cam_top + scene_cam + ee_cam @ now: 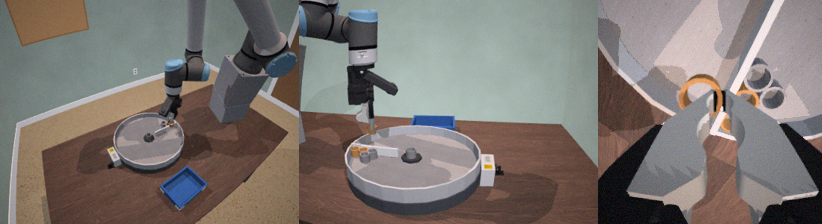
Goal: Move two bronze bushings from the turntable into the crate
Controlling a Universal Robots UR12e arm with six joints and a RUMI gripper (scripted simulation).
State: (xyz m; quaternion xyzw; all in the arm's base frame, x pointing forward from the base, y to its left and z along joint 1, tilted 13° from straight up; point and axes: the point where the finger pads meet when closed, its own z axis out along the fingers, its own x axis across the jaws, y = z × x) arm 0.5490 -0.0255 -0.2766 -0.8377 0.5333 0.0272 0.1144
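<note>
- The black gripper with pale grey fingers (170, 120) (371, 131) is pinched together on the wall of a short bronze-coloured metal sleeve (374, 129) (701, 78).
- That held bushing is orange-brown, round and open through the middle, with a thin wall and a lighter, brighter rim; it hangs above the edge of the round, pale grey, high-rimmed turntable (123, 161) (411, 192) (662, 106).
- Two more bronze bushings, of the same warm orange, are on the turntable; in the exterior view they stand upright close together near the rim, one at the left (355, 151) and one at the right (363, 150).
- Beside them stand two dull grey metal bushings (365, 157) (372, 153) (758, 77) (773, 97), also upright, with open tops.
- A straight white bar (161, 130) (386, 151) (753, 45) runs just behind this group in the exterior view.
- The blue rectangular open crate (183, 187) (433, 122) is on the brown wooden table (86, 190) (523, 138) (618, 125), apart from the turntable; no bushing shows inside it from the top.
</note>
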